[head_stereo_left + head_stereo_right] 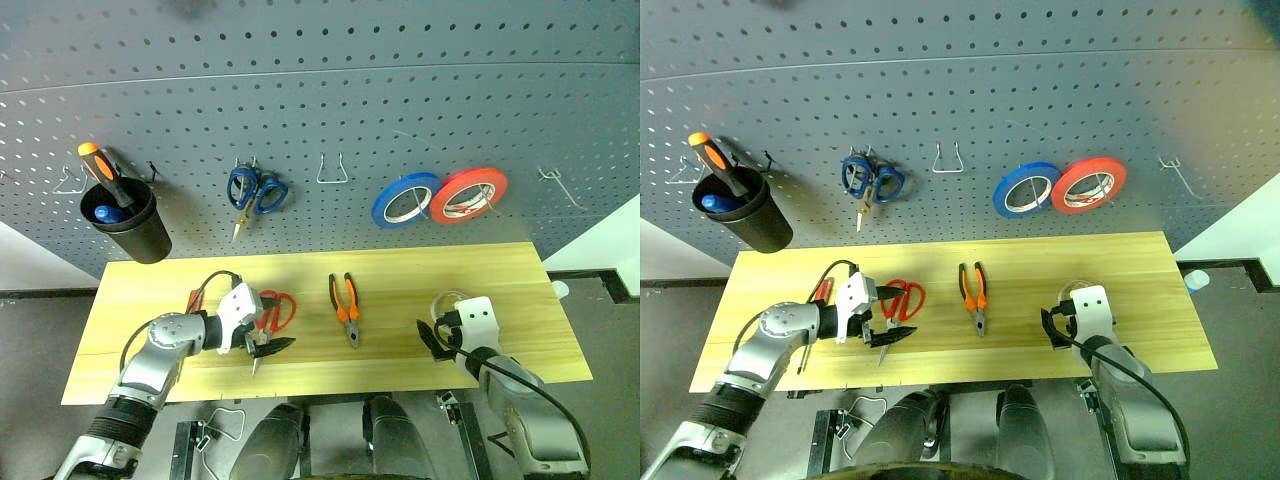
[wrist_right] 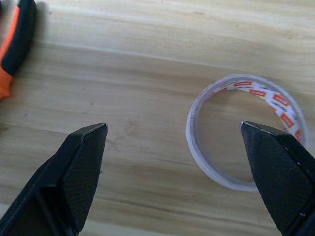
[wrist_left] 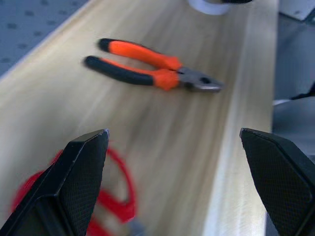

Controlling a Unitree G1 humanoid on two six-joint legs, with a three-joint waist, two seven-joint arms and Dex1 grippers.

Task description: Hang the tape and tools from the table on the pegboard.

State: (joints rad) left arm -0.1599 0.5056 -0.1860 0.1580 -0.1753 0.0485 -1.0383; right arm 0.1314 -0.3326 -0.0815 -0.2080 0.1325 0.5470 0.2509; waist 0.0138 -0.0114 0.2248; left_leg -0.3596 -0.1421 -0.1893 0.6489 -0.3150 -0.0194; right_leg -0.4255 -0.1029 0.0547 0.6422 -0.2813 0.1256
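Observation:
On the light wood table (image 1: 400, 265), the red-handled scissors (image 1: 284, 310) lie left of centre. My left gripper (image 1: 270, 322) hovers open just over their handles, which show blurred between its fingertips (image 3: 91, 152) in the left wrist view. The orange-and-black pliers (image 1: 345, 308) lie mid-table, apart from both grippers. A small red-handled screwdriver (image 1: 195, 298) peeks out behind my left arm. The whitish ring of tape (image 2: 246, 152) lies flat at the right, and my right gripper (image 2: 172, 127) stands open just above and short of it. The grey pegboard (image 1: 320, 90) rises behind the table.
On the pegboard hang a black cup (image 1: 128, 225) holding an orange-and-black screwdriver (image 1: 100, 170), blue-handled scissors (image 1: 255, 190), a blue roll (image 1: 405, 200) and a red roll (image 1: 468, 195). Bare hooks (image 1: 332, 170) sit at centre, and another (image 1: 560, 185) at far right.

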